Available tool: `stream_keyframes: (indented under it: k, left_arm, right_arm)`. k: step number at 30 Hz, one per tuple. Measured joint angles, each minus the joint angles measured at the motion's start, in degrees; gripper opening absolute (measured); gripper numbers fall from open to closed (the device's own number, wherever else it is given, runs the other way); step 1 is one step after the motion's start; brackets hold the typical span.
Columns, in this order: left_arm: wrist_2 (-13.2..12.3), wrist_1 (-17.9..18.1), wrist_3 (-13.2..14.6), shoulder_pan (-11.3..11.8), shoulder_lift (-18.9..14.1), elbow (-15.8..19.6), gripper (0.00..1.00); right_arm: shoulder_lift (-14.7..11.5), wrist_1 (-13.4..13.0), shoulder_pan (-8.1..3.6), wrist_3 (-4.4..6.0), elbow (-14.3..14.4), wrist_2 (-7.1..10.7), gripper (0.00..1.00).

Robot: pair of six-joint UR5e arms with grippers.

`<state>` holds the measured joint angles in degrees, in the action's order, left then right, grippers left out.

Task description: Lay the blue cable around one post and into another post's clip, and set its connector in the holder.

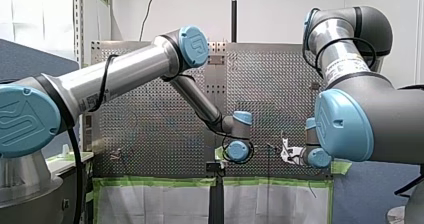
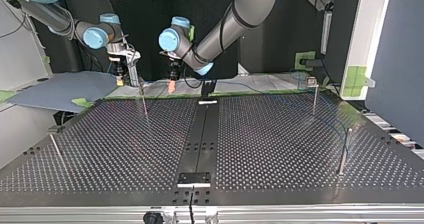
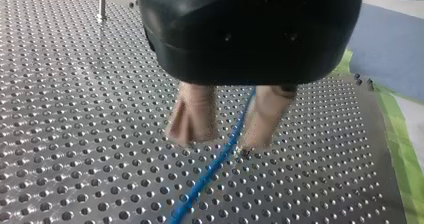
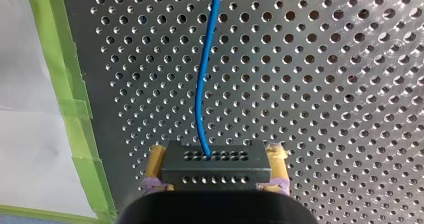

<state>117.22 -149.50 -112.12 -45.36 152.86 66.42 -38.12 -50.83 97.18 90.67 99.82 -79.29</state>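
Between the parted fingers of my left gripper runs the blue cable; my right gripper clamps the connector; green tape edges the table.

White wall is showing beyond the perforated table in the front view, with a black pole running up it. Green tape is edging the table's far side, white sheeting lying past it. Blue partition is standing at front view's left. Top view: black backdrop is filling the back, grey-blue board lying at left.
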Motion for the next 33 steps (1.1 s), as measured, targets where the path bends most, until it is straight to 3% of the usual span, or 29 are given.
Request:
stream_keyframes:
  k: [1, 2, 14, 23, 33]
  left_arm:
    - [-0.09, 0.06, 0.08, 0.04, 0.0, 0.0, 0.18]
    - [-0.32, 0.17, 0.24, 0.09, 0.01, 0.0, 0.12]
    - [-1.78, 0.78, 2.58, 0.23, 0.01, 0.85, 0.12]
    - [-1.61, 4.17, 2.67, 0.88, 0.02, 4.0, 0.12]
    - [-1.7, 6.01, 3.0, 1.15, 0.01, 4.32, 0.12]
  right_arm:
    - [0.0, -0.01, 0.0, -0.02, 0.0, 0.0, 0.04]
    - [0.0, -0.01, 0.0, -0.05, 0.0, 0.0, 0.04]
    - [0.07, -0.59, -0.1, -0.46, 0.01, -0.13, 0.04]
    - [0.19, -2.5, -0.24, -0.81, 0.0, -0.43, 0.04]
    - [0.84, -5.34, -1.47, -0.41, -0.67, -0.96, 0.04]
